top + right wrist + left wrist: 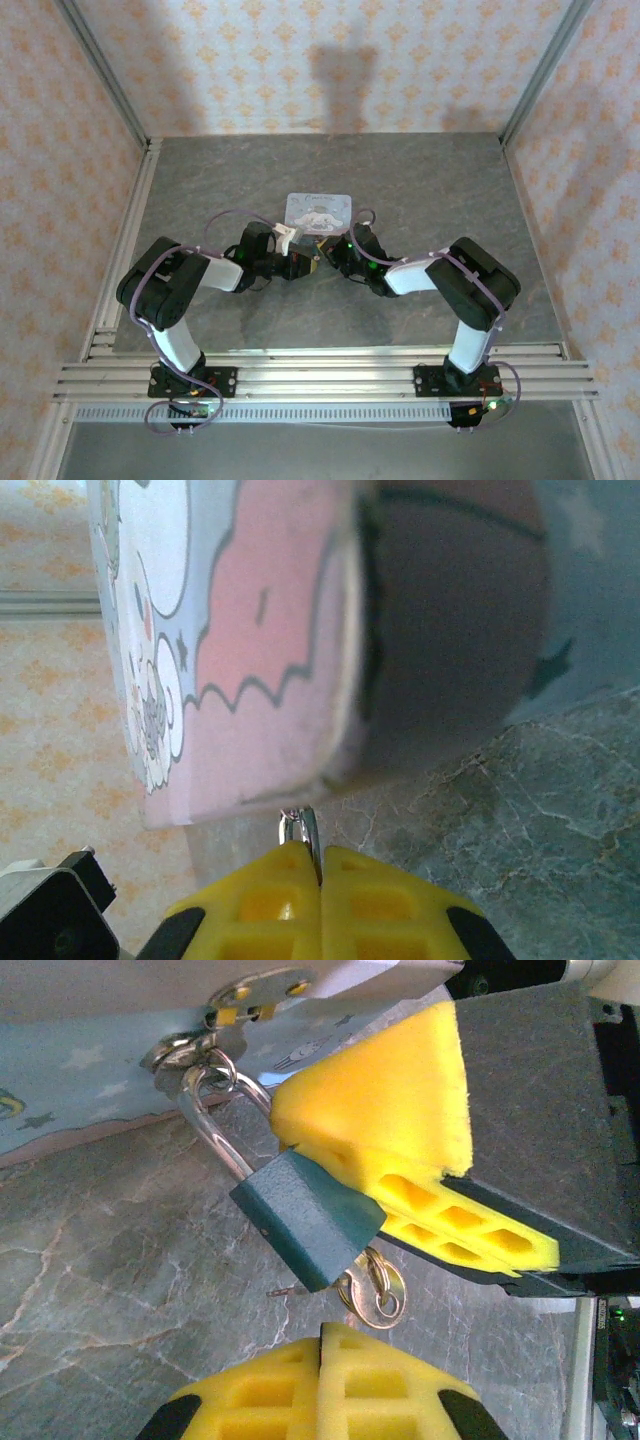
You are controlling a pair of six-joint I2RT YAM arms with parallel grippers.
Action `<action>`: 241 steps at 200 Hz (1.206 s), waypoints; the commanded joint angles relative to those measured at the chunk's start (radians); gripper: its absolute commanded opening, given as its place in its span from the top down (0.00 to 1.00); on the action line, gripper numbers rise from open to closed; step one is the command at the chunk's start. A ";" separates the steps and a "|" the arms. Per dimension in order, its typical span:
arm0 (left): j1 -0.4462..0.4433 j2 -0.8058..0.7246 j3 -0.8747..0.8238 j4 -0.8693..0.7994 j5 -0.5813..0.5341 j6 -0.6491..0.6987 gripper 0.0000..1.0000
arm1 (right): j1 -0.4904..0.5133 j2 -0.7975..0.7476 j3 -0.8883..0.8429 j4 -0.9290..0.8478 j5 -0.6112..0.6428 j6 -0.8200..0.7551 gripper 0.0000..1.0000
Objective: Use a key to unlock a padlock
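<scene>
Seen from above, both arms reach toward the near edge of a pastel cartoon case lying on the grey stone-look bench. The left tool and right tool sit close together just in front of the case.

At the left wrist, the teal padlock hangs by its silver shackle from the case's hasp, with a brass key ring at its lower end. The left tool's yellow pads are pressed together with nothing visible between them. The right tool pinches the shackle close under the case.

At the right wrist, its pads are closed on a sliver of silver metal beneath the case.
</scene>
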 commanded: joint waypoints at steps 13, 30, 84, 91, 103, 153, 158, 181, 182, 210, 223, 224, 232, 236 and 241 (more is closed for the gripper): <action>0.009 -0.033 -0.003 -0.032 -0.036 0.011 1.00 | 0.009 -0.033 -0.006 -0.009 0.036 -0.025 1.00; 0.009 -0.042 -0.002 -0.046 -0.048 0.011 0.97 | 0.009 -0.042 -0.012 -0.020 0.038 -0.034 1.00; 0.021 -0.073 0.006 -0.105 -0.073 -0.019 0.48 | 0.006 -0.053 -0.010 -0.073 0.041 -0.039 1.00; 0.028 -0.077 0.002 -0.094 -0.067 -0.040 0.47 | 0.007 -0.050 -0.010 -0.070 0.039 -0.031 1.00; 0.043 -0.085 -0.010 -0.066 -0.054 -0.089 0.46 | 0.007 -0.043 -0.009 -0.066 0.038 -0.018 1.00; 0.066 -0.114 -0.018 -0.027 -0.050 -0.293 0.50 | 0.007 -0.027 -0.006 -0.057 0.042 0.028 1.00; 0.066 -0.109 -0.019 -0.005 -0.042 -0.321 0.51 | 0.007 -0.025 -0.005 -0.055 0.040 0.032 1.00; 0.060 -0.081 -0.023 0.109 -0.022 -0.449 0.56 | 0.007 -0.017 -0.010 -0.046 0.042 0.053 1.00; 0.060 -0.079 -0.023 0.114 -0.021 -0.454 0.56 | 0.007 -0.017 -0.011 -0.046 0.042 0.054 1.00; 0.037 -0.062 -0.022 0.176 -0.025 -0.527 0.60 | 0.007 -0.002 -0.021 -0.016 0.042 0.088 1.00; 0.028 -0.061 -0.018 0.164 -0.036 -0.529 0.60 | 0.007 0.009 -0.028 0.005 0.042 0.110 1.00; 0.028 -0.060 -0.018 0.164 -0.037 -0.528 0.60 | 0.007 0.009 -0.028 0.006 0.042 0.111 1.00; 0.024 -0.057 -0.020 0.161 -0.044 -0.531 0.60 | 0.007 0.016 -0.032 0.021 0.040 0.128 1.00; 0.023 -0.055 -0.021 0.164 -0.046 -0.534 0.60 | 0.006 0.020 -0.034 0.028 0.040 0.135 1.00; 0.022 -0.050 -0.024 0.173 -0.047 -0.540 0.60 | 0.007 0.024 -0.037 0.037 0.039 0.143 1.00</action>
